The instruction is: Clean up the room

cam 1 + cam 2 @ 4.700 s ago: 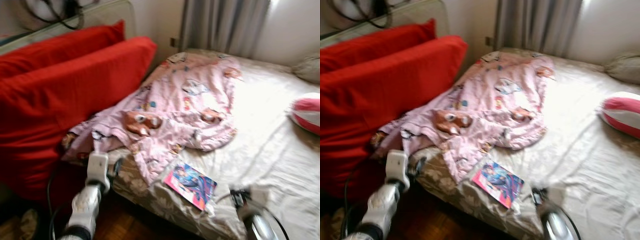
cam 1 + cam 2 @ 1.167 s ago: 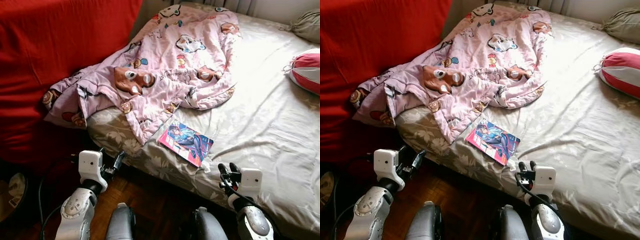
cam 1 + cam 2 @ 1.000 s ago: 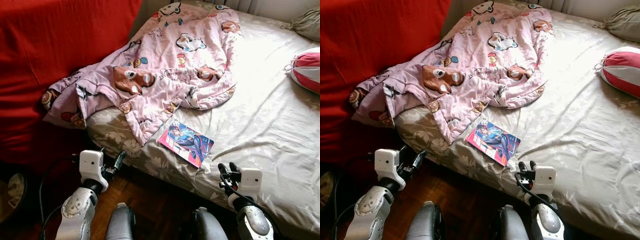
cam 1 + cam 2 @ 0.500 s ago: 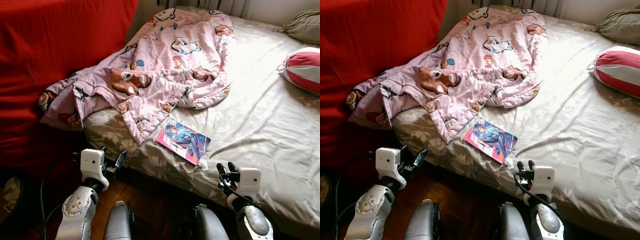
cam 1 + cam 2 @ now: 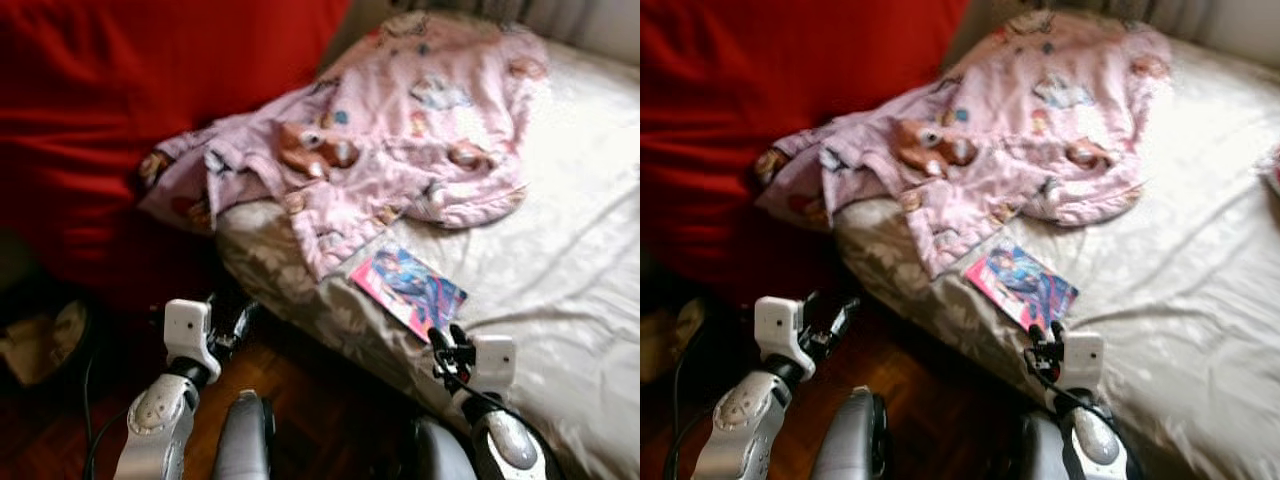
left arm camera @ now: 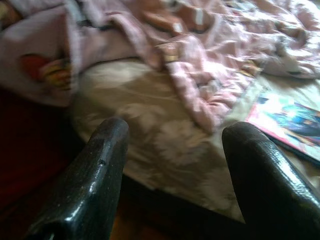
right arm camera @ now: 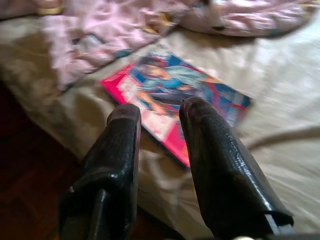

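We judge we are at the approach step, closing on the magazine (image 5: pixel 408 291), which lies right of centre in the frame, on the bed (image 5: pixel 560 250) near its edge, just below the pink blanket (image 5: pixel 400 140). Our right gripper (image 5: pixel 445 345), jaws narrowly parted and empty, sits just short of it; our left gripper (image 5: pixel 232 322), jaws wide and empty, hangs lower left. Next we must reach forward and straddle the magazine's near edge

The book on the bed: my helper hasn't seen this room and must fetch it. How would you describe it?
Find the bed with the beige floral sheet. Near its front edge, just beyond the hem of the rumpled pink cartoon blanket, lies a thin book. Its glossy pink and blue illustrated cover marks it out from the soft bedding around it.
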